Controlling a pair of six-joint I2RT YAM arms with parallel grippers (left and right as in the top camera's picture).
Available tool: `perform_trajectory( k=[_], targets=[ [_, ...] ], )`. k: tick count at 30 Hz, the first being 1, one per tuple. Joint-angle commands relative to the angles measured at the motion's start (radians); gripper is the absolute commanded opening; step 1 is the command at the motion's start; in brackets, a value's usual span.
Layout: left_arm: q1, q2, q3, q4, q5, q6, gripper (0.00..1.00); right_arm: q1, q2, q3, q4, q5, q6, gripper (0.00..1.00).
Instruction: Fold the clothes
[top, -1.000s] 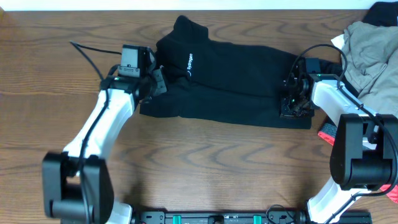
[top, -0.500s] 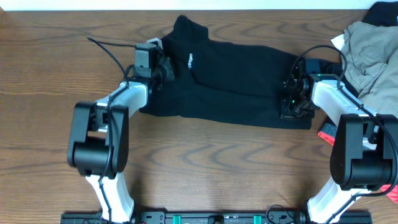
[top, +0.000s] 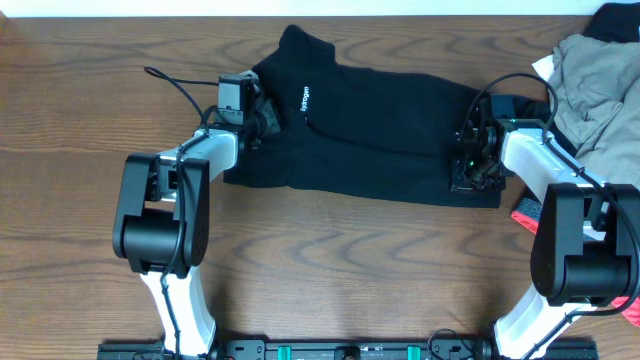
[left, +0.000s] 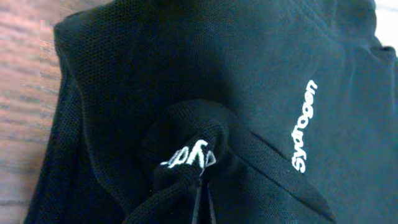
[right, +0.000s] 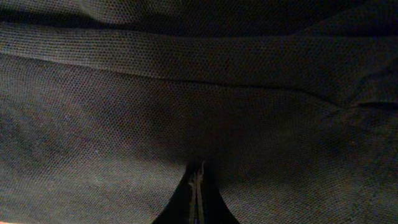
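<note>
The black short-sleeved shirt (top: 380, 140) lies flat across the far middle of the table, its white chest logo (top: 303, 97) near the left end. My left gripper (top: 262, 118) is at the shirt's left end, shut on a bunched fold of its fabric (left: 186, 146) that shows white lettering, beside the logo (left: 303, 124). My right gripper (top: 470, 168) is at the shirt's lower right corner, shut on the fabric; its closed jaws (right: 198, 180) pinch the shirt (right: 186, 93), which fills that view.
A khaki-grey garment (top: 590, 80) is heaped at the far right with a black one (top: 615, 20) behind it. Coral-pink cloth (top: 525, 212) shows beside the right arm. The left arm's cable (top: 170, 82) loops over the table.
My left gripper has moved right and up from the shirt's left edge onto the fabric near the logo, and its arm has folded in. The right arm has not moved.
</note>
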Motion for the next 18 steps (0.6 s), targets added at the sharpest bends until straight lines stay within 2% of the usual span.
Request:
perform_trajectory(
  k=[1,3,4,9,14,18],
  targets=[
    [0.028,-0.105,-0.018,-0.052,0.031,0.037,0.08,0.004,0.007,-0.028,-0.013,0.019,0.005,0.01],
    [0.042,-0.179,-0.018,-0.095,0.028,0.061,0.17,0.004,0.007,-0.028,-0.013,0.019,0.005,0.01],
    [0.053,-0.22,-0.018,-0.127,0.028,0.07,0.26,0.004,0.007,-0.028,-0.012,0.019,0.005,0.01],
    [0.113,-0.33,-0.018,-0.355,0.029,0.07,0.56,0.004,0.007,-0.028,-0.008,0.019,0.005,0.01],
    [0.142,-0.31,-0.034,-0.563,0.029,0.051,0.61,0.004,0.007,-0.028,-0.007,0.019,0.005,0.01],
    [0.142,-0.275,-0.071,-0.576,0.047,0.052,0.65,0.004,0.007,-0.028,-0.008,0.019,0.005,0.01]
  ],
)
